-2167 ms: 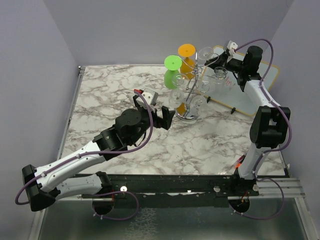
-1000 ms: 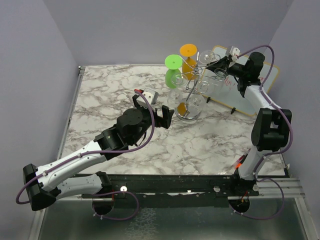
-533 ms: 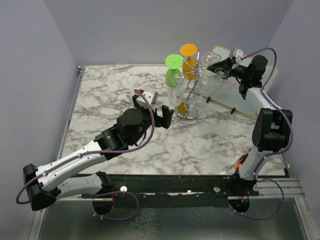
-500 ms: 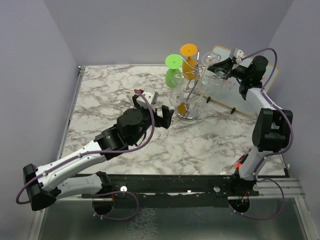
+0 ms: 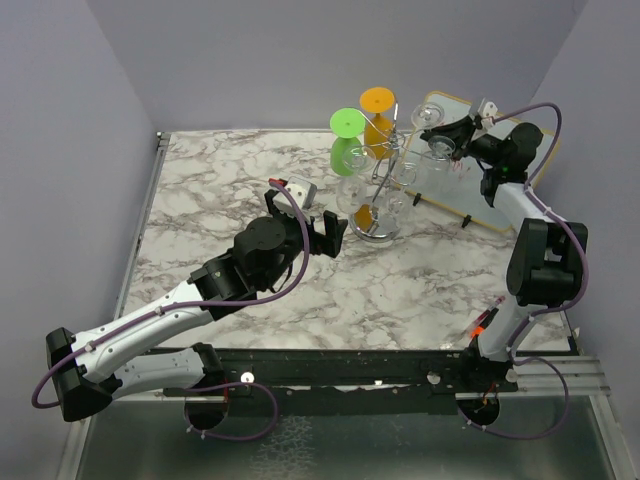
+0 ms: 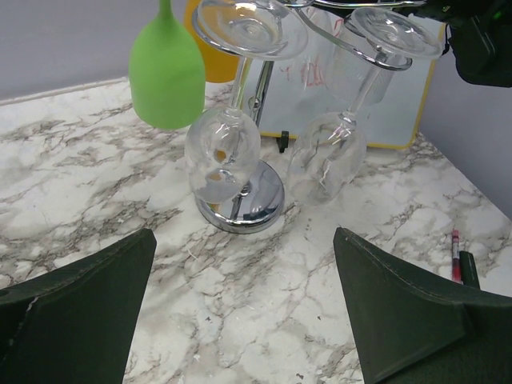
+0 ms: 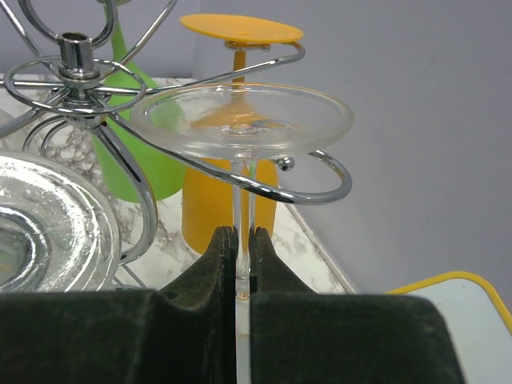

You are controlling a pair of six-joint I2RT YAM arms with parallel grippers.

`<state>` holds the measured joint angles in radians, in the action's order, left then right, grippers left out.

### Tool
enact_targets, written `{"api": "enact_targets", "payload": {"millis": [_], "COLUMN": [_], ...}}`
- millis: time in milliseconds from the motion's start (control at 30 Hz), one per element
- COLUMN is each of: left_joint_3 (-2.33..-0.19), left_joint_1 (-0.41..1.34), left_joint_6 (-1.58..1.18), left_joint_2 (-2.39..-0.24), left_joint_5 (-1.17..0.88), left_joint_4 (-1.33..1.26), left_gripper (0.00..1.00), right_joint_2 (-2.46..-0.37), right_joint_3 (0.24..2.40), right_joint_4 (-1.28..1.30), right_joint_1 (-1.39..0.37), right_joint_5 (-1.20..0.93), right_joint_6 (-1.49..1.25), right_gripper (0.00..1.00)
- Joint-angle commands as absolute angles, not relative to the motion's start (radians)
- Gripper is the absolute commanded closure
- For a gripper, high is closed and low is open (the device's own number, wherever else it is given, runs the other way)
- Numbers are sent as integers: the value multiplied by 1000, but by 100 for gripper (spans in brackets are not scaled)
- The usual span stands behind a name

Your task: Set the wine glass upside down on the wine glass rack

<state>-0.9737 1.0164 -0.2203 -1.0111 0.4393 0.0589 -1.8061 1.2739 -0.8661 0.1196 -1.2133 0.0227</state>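
My right gripper (image 7: 242, 240) is shut on the thin stem of a clear wine glass (image 7: 240, 120) held upside down, its round foot on top. The stem passes through a curled arm (image 7: 320, 188) of the chrome wine glass rack (image 5: 375, 228), with the foot just above the wire; whether it rests on it I cannot tell. The bowl is hidden under my fingers. From above, the right gripper (image 5: 455, 130) is at the rack's right side and the glass's foot (image 5: 428, 115) is beside it. My left gripper (image 5: 325, 235) stands open and empty, high above the table, just left of the rack's base (image 6: 240, 204).
A green glass (image 5: 345, 140), an orange glass (image 5: 376, 110) and clear glasses (image 6: 222, 148) hang upside down on the rack. A white board with a yellow rim (image 5: 500, 190) lies behind and to the right. A red pen (image 6: 456, 244) lies on the marble table (image 5: 230, 170).
My right gripper has carried the clear glass a little to the right, outward from the rack's post. The left arm has not moved.
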Motion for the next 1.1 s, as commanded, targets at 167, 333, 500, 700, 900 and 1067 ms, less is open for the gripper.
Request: {"api": "enact_targets", "payload": {"millis": [167, 333, 500, 700, 900, 1067], "left_joint_3": [-975, -974, -977, -978, -984, -991], "left_joint_1": [1015, 1015, 1015, 1015, 1015, 1015], "left_joint_6": [-223, -226, -226, -227, -224, -223], "left_joint_2": [-999, -998, -1002, -1005, -1015, -1021], "left_joint_5": [466, 463, 459, 458, 459, 456], "left_joint_4": [87, 88, 88, 88, 88, 91], "left_gripper": [6, 6, 6, 6, 6, 6], "right_joint_2": [-1812, -1822, -1837, -1857, -1845, -1853], "right_joint_3": [1285, 1311, 1331, 1374, 1380, 1413], "right_joint_4": [-1015, -905, -839, -730, -614, -526], "right_joint_1": [133, 133, 132, 133, 131, 131], "right_joint_5": [-1052, -1041, -1047, -1086, -1133, -1164], "right_joint_6": [-140, -107, -90, -46, 76, 115], "right_gripper": [99, 99, 99, 95, 89, 80]}}
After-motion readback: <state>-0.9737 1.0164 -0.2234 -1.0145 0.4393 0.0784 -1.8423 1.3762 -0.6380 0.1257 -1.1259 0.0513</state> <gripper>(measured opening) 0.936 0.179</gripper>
